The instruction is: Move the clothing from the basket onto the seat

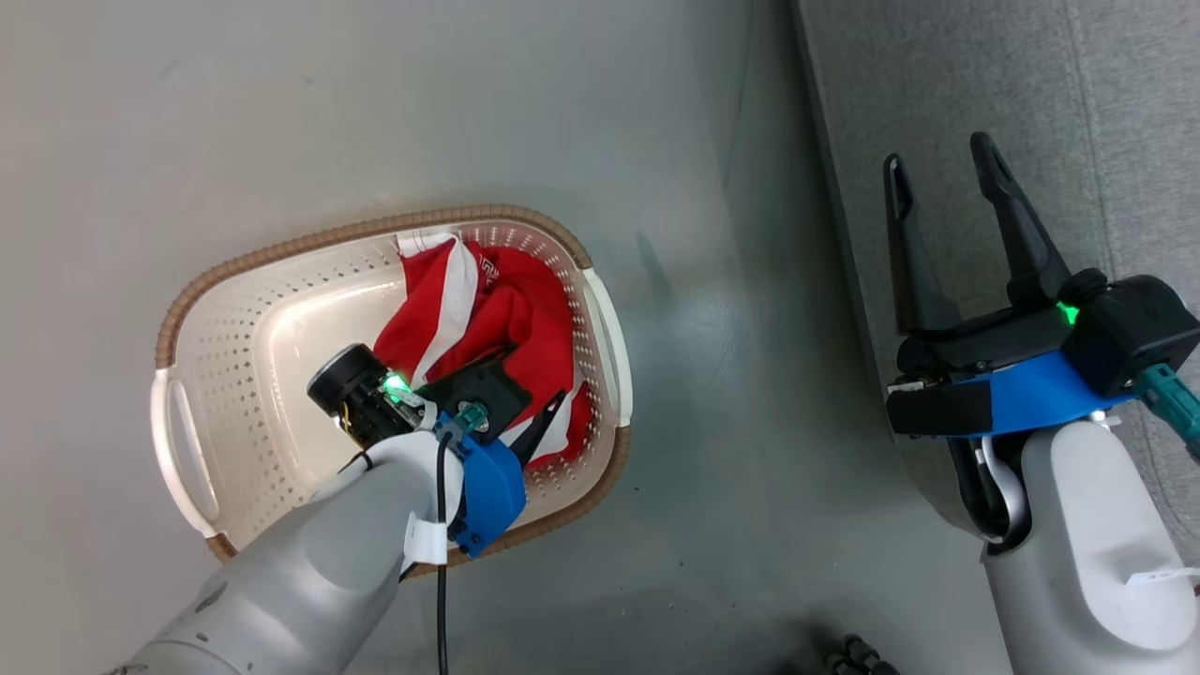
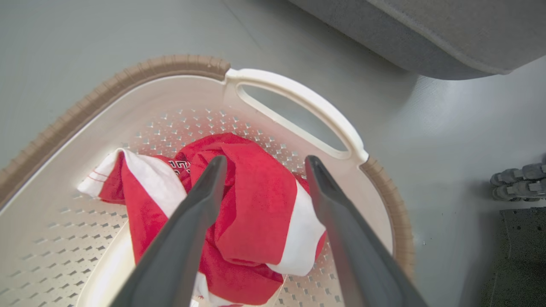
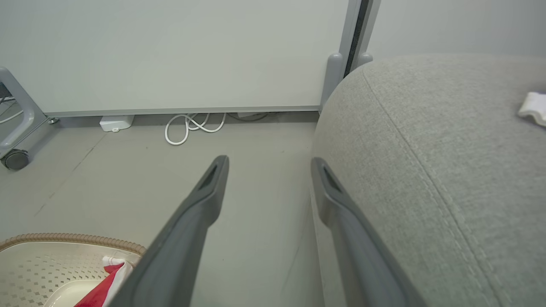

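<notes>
The left gripper hangs inside the basket, fingers apart over the clothing — a red-and-white heap bunched at the basket's seat-side end. Beyond, the right gripper hovers at the seat edge — fingers spread, empty.

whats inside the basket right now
Crumpled red and white clothing, bunched toward one end, with the left claw open over it. The rest of the basket is bare. Whatever lies under the fabric is covered, so I cannot tell how many garments there are.
</notes>
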Tool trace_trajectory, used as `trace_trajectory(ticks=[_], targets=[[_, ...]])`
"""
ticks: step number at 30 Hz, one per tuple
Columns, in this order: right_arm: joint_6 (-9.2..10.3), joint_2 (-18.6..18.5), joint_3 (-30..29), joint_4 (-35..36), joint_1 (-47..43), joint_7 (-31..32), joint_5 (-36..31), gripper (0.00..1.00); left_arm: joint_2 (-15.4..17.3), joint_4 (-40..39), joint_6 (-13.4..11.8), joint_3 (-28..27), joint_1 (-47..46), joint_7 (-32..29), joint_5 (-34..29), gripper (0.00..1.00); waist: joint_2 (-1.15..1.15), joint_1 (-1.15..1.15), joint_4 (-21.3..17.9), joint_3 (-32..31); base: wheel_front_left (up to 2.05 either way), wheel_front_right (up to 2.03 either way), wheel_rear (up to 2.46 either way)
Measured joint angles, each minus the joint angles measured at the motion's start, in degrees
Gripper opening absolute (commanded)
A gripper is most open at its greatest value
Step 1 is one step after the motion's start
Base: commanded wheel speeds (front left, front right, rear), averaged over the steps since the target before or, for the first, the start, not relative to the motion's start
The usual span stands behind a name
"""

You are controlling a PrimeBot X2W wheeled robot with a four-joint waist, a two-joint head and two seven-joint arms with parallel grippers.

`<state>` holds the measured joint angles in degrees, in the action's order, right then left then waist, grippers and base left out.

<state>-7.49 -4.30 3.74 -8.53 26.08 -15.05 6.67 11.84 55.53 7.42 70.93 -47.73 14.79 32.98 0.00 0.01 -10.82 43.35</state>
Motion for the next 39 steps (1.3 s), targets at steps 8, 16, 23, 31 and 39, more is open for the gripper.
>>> trace_trajectory(ticks=[8, 16, 23, 31, 39], targets=[[0.00, -0.4, -0.1, 0.9, 1.3, 0.0, -0.1, 1.00, 0.8, 0.8, 0.0, 2.3, -3.1, -1.4, 4.8, 1.00, 0.00, 0.00, -0.1, 4.7, 0.00, 0.00, 0.00], [0.00, -0.4, -0.3, 1.8, 2.5, 0.0, -0.2, 1.00, 1.9, 0.5, 0.0, 2.4, -4.4, -3.6, 5.3, 1.00, 0.00, 0.00, -0.6, 9.1, 0.00, 0.00, 0.00], [0.00, -0.3, -0.5, 2.3, 3.2, 0.0, -0.3, 1.00, 2.2, -0.9, 0.0, 2.4, -4.4, -5.9, 5.3, 1.00, 0.00, -0.01, -0.8, 12.0, 0.00, 0.00, 0.00], [0.00, -0.2, -0.5, 2.3, 3.7, 0.0, -0.5, 1.00, 2.3, -2.2, 0.0, 2.4, -4.7, -7.0, 3.8, 0.00, 0.00, -0.01, -0.7, 12.8, 0.00, 0.00, 0.00], [0.00, -0.2, -0.8, 1.7, 3.7, 0.0, -0.5, 1.00, 1.9, -4.2, 0.0, 2.4, -4.3, -6.3, 3.9, 0.00, 0.00, -0.01, -0.1, 11.4, 0.00, 0.00, 0.00]])
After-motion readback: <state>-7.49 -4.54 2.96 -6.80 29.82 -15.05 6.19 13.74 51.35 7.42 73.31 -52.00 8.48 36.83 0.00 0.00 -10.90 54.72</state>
